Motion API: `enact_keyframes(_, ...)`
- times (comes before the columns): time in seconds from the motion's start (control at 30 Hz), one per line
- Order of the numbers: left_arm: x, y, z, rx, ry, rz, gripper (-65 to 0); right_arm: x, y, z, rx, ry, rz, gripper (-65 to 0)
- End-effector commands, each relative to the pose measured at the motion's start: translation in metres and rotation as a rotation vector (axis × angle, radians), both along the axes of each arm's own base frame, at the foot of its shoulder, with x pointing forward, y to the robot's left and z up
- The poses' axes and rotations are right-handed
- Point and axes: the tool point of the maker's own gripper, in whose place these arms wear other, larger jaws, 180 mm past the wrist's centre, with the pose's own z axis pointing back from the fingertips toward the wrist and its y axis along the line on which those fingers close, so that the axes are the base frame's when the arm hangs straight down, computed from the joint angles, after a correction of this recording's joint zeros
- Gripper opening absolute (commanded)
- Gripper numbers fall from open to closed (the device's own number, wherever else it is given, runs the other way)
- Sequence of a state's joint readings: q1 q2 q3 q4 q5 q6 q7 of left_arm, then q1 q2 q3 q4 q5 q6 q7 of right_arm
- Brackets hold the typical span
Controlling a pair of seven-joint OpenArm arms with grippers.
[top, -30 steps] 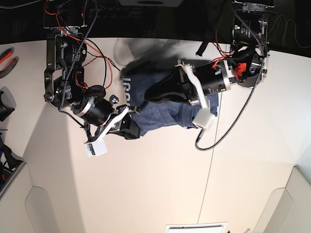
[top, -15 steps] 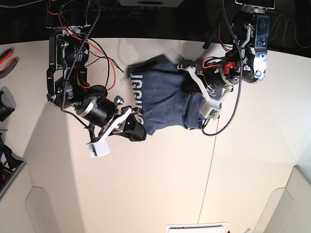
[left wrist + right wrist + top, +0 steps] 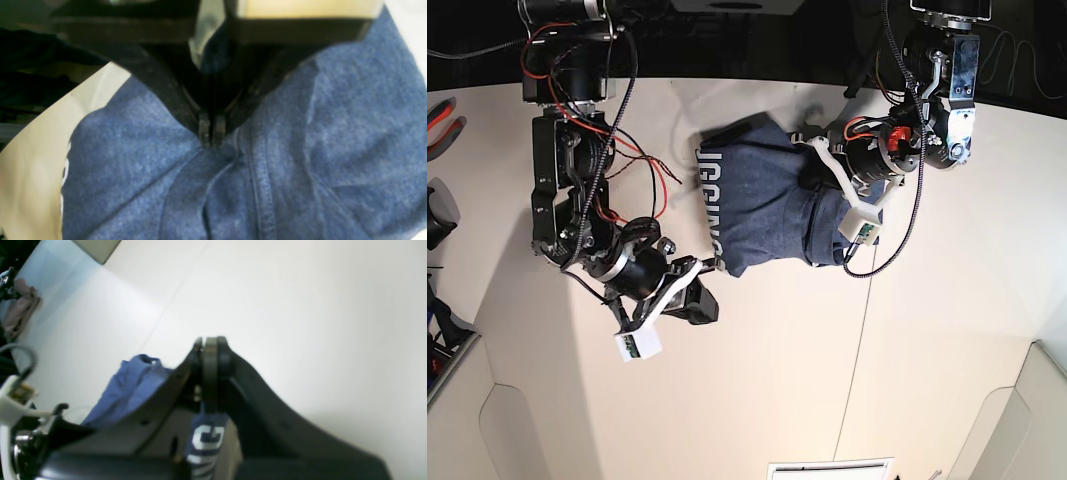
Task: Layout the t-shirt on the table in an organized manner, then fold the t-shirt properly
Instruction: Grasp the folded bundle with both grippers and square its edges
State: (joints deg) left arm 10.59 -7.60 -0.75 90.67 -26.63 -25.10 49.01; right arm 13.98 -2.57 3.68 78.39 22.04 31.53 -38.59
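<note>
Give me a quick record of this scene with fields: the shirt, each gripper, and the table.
shirt: the t-shirt, navy with white lettering, bunched and wrinkled, not laid flat
left gripper: left gripper shut on a fold of the shirt beside a stitched seam
right gripper: right gripper shut and empty, just off the shirt's lettered edge
span: shirt held by the left gripper only in the base view
table: the table, off-white with a thin dark seam
fold status: not yet started
</note>
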Motion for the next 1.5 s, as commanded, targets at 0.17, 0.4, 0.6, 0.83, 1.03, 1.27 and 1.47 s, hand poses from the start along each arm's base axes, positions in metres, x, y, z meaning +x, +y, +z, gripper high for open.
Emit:
enact_keyframes(0.17,0.000,0.027,-0.007,0.137,0.005,-0.022,-65.0,0.015,0.009,-0.014,0.038,0.060,0.013,-65.0)
enact_keyframes(0.4,0.015,0.062,-0.002,0.260,-0.029,-0.040,-65.0,-0.018,0.023,-0.020,0.159,0.131,0.061,-65.0)
enact_keyframes(0.6,0.051,0.064,0.022,0.256,-0.132,-0.024,-65.0,-0.044,0.031,-0.030,0.223,0.210,0.084,-65.0)
enact_keyframes(0.83,0.075,0.056,0.012,0.244,-0.116,-0.052,-65.0,-0.067,0.042,-0.034,0.227,0.227,0.124,-65.0)
enact_keyframes(1.03,0.068,0.049,-0.013,0.189,-0.063,-0.084,-65.0,-0.029,0.026,0.018,0.065,-0.044,0.084,-65.0)
enact_keyframes(1.27,0.066,0.037,-0.008,0.101,-0.059,-0.075,-65.0,0.042,0.017,0.053,-0.070,-0.190,0.022,-65.0)
enact_keyframes(1.47,0.063,0.028,-0.005,0.048,-0.054,-0.099,-65.0,0.059,0.044,-0.003,-0.147,-0.047,0.097,-65.0)
